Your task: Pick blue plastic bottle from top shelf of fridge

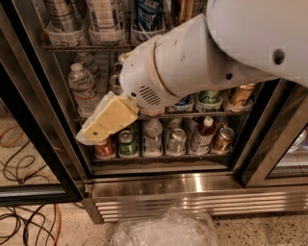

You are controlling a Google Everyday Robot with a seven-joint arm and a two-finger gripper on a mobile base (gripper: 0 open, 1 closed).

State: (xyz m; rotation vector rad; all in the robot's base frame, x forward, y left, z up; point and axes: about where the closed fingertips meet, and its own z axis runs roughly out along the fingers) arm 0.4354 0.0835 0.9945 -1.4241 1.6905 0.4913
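The speckled surface (274, 233) carried the fridge (192, 190) on its ribbed steel base. A crumpled clear plastic bag (163, 231) lay on it just in front of that base, at the bottom edge. Black and orange cables (21, 221) tangled across it at left. The hand (94, 134) hung above, before the lower racks.

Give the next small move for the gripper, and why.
Probably raise the gripper. It hangs low at the left, in front of the lower cans, while the blue plastic bottle stands on the top shelf, well above it.
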